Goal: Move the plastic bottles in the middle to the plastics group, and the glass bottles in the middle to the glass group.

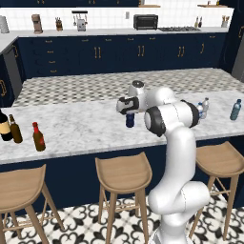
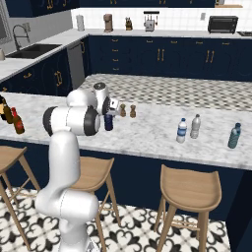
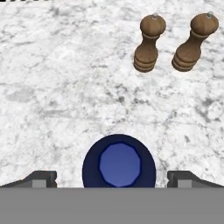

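Item: dark navy bottle (image 3: 119, 162), 1 of the plastic pieces from the middle of the marble counter (image 1: 86, 126), standing upright directly beneath the claw (image 3: 112, 177) and seen from above as a round blue top between the 2 finger tips. Claw state: released, jaws spread wide to either side of the bottle with clear marble showing between each tip and the bottle wall, nothing grasped. Step in hand, as judged: descend and pinch this bottle for carriage to the plastics group. To do it well, keep the round top centred between the tips, lower straight down so neither tip clips the shoulder, and close low enough on the body that the narrow neck does not slip out. Destination: greyish clear bottle (image 2: 196, 126) and teal-blue bottle (image 2: 234, 136), well off to the claw's right along the counter, with the clear water bottle (image 2: 181, 130) just before them. Also catalogued: 2 wooden grinders (image 3: 169, 42) ahead of the claw, near but apart from the navy bottle; reddish-brown bottle (image 1: 38, 137) and the glass group (image 1: 9, 126) well off to the claw's left. Open room: bare marble runs rightward from the claw toward the plastics pair; the counter's near edge lies behind the claw, above the stools (image 1: 123, 174), so carry high and set down away from it.
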### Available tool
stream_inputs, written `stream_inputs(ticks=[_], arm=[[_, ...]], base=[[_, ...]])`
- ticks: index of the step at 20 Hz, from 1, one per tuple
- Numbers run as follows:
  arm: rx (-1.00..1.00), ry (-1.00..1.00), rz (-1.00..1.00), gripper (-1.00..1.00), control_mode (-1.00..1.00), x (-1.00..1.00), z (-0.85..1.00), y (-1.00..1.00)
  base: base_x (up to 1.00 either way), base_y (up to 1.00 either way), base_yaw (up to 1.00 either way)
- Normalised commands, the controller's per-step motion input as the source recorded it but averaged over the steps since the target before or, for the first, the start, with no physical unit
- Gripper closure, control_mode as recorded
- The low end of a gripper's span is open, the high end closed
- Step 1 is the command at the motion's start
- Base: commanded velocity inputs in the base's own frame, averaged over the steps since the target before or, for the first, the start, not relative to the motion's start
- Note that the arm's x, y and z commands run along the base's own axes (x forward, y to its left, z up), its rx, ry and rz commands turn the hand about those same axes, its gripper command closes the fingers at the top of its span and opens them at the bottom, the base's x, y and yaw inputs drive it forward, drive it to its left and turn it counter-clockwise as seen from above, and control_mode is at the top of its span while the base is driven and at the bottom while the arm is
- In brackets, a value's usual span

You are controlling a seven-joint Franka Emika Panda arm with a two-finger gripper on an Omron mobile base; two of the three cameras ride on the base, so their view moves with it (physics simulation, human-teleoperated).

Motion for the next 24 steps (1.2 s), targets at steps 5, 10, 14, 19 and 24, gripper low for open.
stream_inputs(ticks=[5, 10, 14, 19, 24], arm=[[0.0, 0.0, -0.01, -1.0, -1.0, 0.02, -0.03, 0.0], [0.0, 0.0, -0.06, -1.0, -1.0, 0.04, 0.0, 0.0], [0.0, 0.0, -0.04, -1.0, -1.0, 0.0, 0.0, 0.0], [0.0, 0.0, 0.0, 1.0, -1.0, 0.0, 0.0, 0.0], [0.0, 0.0, 0.0, 1.0, -1.0, 0.0, 0.0, -0.02]], base=[[0.0, 0.0, 0.0], [0.0, 0.0, 0.0], [0.0, 0.0, 0.0], [0.0, 0.0, 0.0], [0.0, 0.0, 0.0]])
